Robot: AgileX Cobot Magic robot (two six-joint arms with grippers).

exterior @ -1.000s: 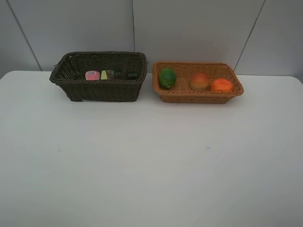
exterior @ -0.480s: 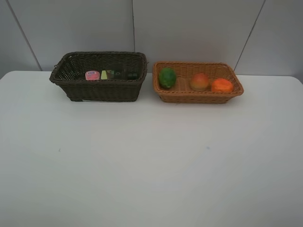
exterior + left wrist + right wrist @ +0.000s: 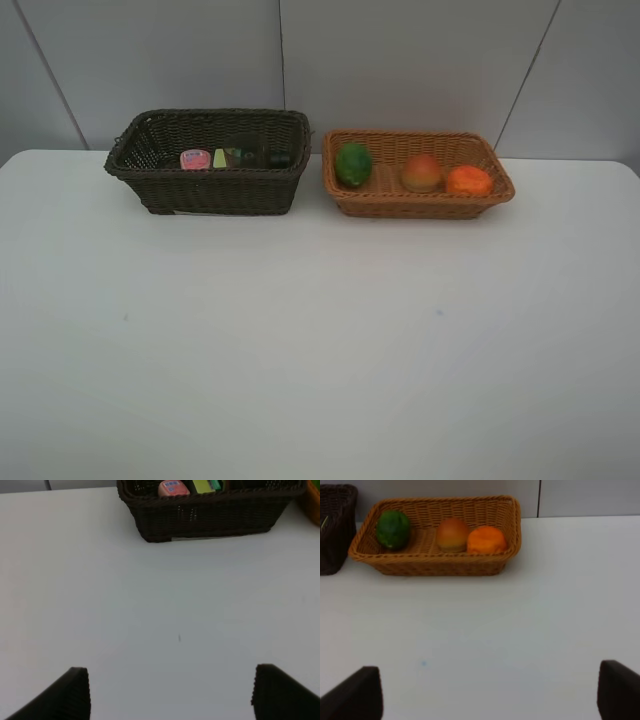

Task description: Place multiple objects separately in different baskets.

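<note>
Already sorted, by the look of it. Far left on the white bench (image 3: 320,330): dark brown basket (image 3: 210,190), holding the pink bottle (image 3: 195,159), the flat green-labelled bottle (image 3: 232,157) beside it, and a darker shape at the right end, probably the purple cup (image 3: 272,158), too dim to be sure. Just right of that, nearly touching: tan basket (image 3: 420,205), with green fruit (image 3: 353,164), red-orange fruit (image 3: 421,173) and orange (image 3: 468,181) in a row. Nothing loose on the bench between baskets and arms.

Left gripper (image 3: 170,692): jaws spread wide, nothing between them, hanging over bare bench well short of the dark basket. Right gripper (image 3: 490,692): jaws likewise wide and empty, well back from the tan basket.

Best handling now, as a judgement: hold both arms back and clear, jaws apart, no reaching in; check the dim corner of the dark basket before calling it finished
</note>
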